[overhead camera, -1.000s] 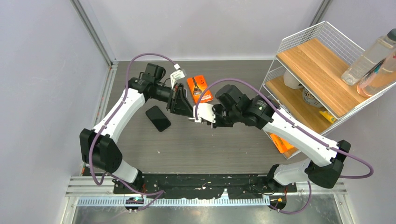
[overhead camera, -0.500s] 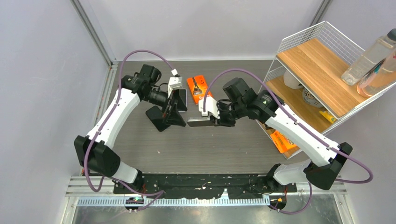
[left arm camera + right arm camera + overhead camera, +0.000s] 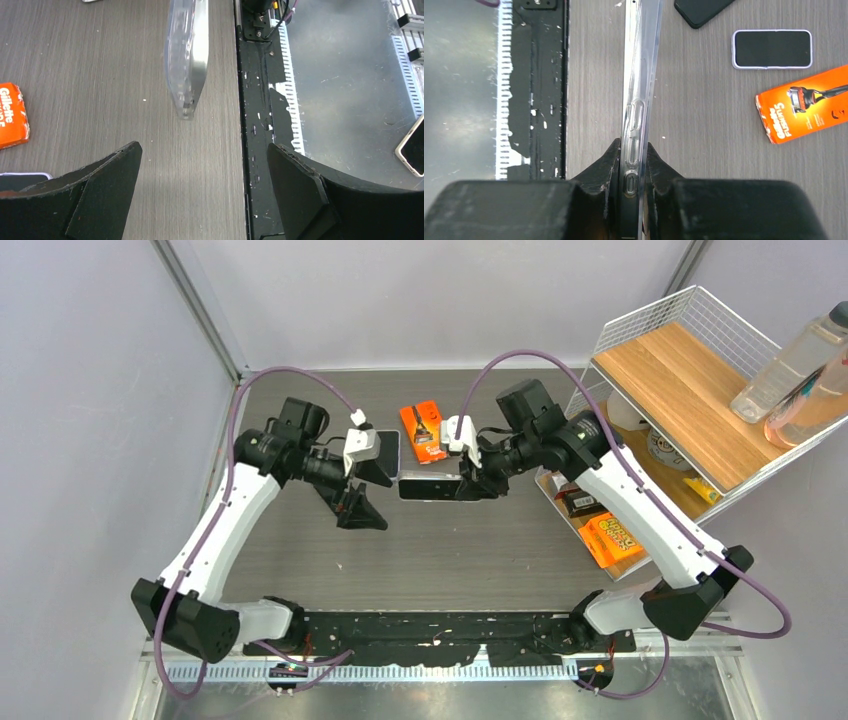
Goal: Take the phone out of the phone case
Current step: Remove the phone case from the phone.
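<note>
My right gripper [image 3: 463, 483] [image 3: 633, 150] is shut on the near end of a clear phone case [image 3: 428, 486] [image 3: 640, 85], held edge-on above the table. A phone's dark body and silver edge show inside the case; I cannot tell whether its far end sits fully in. My left gripper [image 3: 374, 492] [image 3: 202, 147] stands wide open just left of the case, with nothing between its fingers. From the left wrist the case [image 3: 187, 60] hangs ahead of the jaws, apart from them.
On the table lie an orange razor box [image 3: 425, 430] [image 3: 804, 102], a black phone [image 3: 701, 10] and a phone in a pale case [image 3: 772, 48]. A wire shelf rack [image 3: 690, 370] with bottles and snacks stands at the right. A black rail [image 3: 440, 625] runs along the near edge.
My left gripper has opened, let go of the case and drawn back to the left. My right gripper has kept its grip and carried the case a little toward the back.
</note>
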### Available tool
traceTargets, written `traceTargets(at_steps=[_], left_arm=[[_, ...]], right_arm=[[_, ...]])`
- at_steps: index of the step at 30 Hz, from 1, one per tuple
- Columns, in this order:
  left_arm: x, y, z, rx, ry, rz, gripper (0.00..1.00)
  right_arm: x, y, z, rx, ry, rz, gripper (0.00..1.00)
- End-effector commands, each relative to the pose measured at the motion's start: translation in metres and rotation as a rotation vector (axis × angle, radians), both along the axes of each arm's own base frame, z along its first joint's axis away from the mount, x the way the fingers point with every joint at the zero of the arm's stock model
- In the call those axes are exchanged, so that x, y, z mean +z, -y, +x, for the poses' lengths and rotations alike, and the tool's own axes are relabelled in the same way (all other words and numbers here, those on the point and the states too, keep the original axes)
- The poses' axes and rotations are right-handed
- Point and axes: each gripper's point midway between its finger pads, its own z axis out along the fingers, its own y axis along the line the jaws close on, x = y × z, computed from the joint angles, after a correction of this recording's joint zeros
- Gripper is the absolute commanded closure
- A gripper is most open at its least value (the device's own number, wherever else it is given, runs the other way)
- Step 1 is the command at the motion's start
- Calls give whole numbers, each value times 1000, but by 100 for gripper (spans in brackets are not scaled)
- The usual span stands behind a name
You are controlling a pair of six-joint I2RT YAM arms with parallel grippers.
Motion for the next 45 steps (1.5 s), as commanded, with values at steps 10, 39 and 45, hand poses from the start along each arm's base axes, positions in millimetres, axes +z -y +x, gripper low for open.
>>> traceTargets(at_steps=[10,39,45], left_arm=[[35,-8,-27,58,93,-76,2],[85,14,-30,69,-30,-263,7],[82,15,-29,70,-36,-259,7]], right_arm=[[30,-13,-7,47,-78,135,95],[25,-16,-1,30,-87,134,95],[25,-15,-2,28,-85,135,95]])
